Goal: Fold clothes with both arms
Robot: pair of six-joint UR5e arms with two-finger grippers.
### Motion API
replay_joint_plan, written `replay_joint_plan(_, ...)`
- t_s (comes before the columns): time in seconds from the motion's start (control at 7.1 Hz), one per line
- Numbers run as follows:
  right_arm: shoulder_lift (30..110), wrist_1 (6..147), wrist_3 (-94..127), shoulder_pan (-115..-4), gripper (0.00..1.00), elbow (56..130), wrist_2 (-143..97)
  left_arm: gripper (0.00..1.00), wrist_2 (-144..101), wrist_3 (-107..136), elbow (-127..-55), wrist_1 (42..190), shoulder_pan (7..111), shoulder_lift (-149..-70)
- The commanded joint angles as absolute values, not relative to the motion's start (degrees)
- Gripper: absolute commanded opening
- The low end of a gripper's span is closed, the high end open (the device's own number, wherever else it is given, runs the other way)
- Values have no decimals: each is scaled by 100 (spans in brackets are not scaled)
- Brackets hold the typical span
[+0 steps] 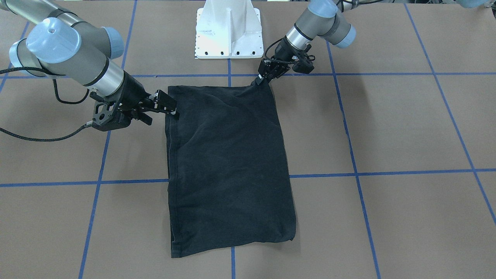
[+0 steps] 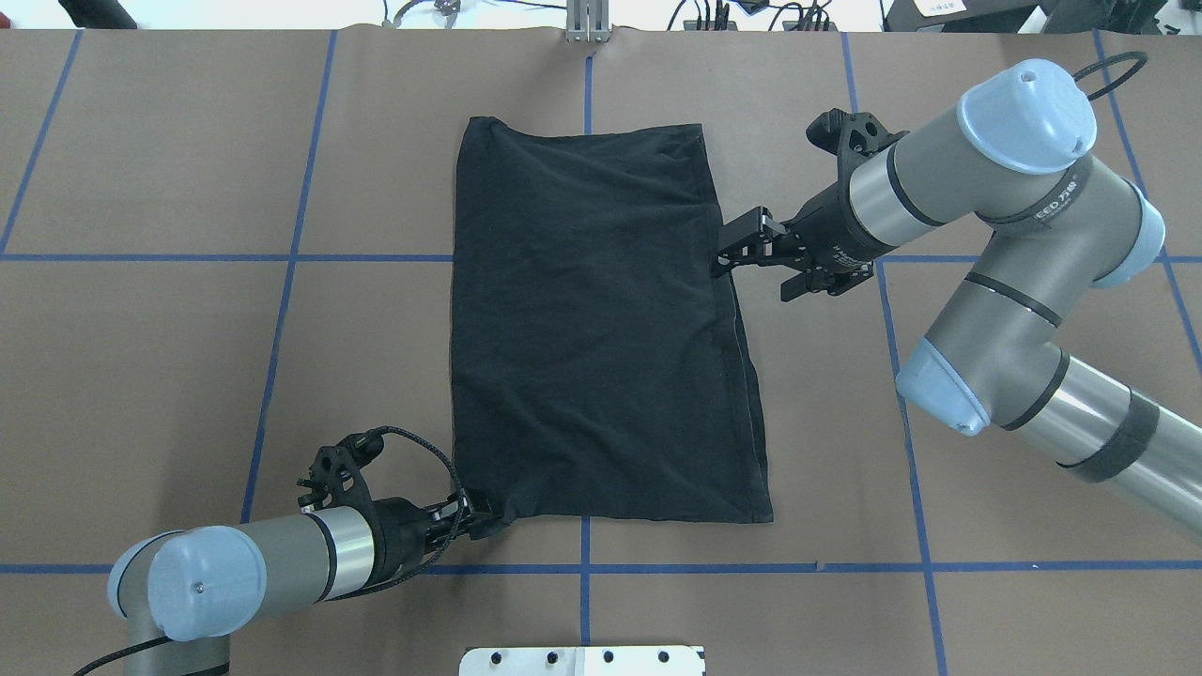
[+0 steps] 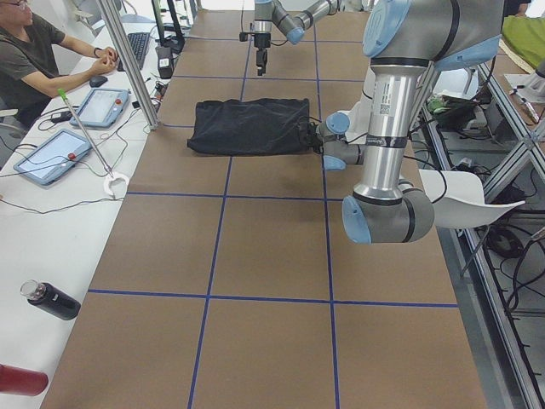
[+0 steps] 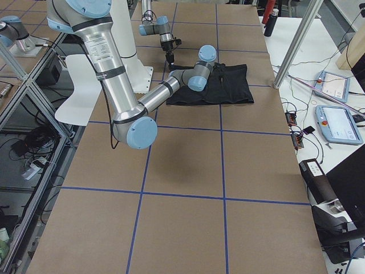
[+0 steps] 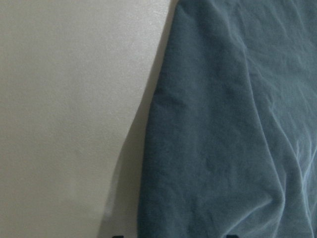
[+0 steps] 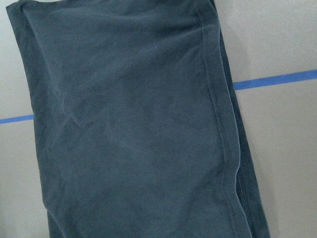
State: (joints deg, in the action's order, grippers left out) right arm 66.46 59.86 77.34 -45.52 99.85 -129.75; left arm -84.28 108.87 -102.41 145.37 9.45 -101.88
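The black T-shirt (image 2: 601,329) lies folded into a long rectangle in the middle of the table, plain side up, and no graphic shows. It also shows in the front view (image 1: 228,162). My left gripper (image 2: 479,524) is low at the shirt's near-left corner and closing on it, about half open. My right gripper (image 2: 742,272) hovers over the shirt's right edge, partway along it, jaws apart and empty. It also shows in the front view (image 1: 164,115). The right wrist view shows the shirt (image 6: 129,124) from above, with tabletop and blue tape on either side.
The white pedestal base (image 1: 228,35) stands at the robot's side of the table. Blue tape lines cross the brown tabletop (image 2: 188,376). An operator (image 3: 34,60) sits at a side bench with tablets (image 3: 51,158) and bottles (image 3: 51,300).
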Motion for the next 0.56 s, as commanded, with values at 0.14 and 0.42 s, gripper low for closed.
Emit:
replay_joint_plan(0.14, 6749, 5985, 7935, -4527, 100, 10010, -12973, 0, -8455, 10872, -10492, 14537, 984, -10152)
replay_joint_plan(0.42, 7081, 5357, 8986, -4185, 100, 10107, -12868, 0, -8647, 10863, -10940, 14450, 1037, -10081)
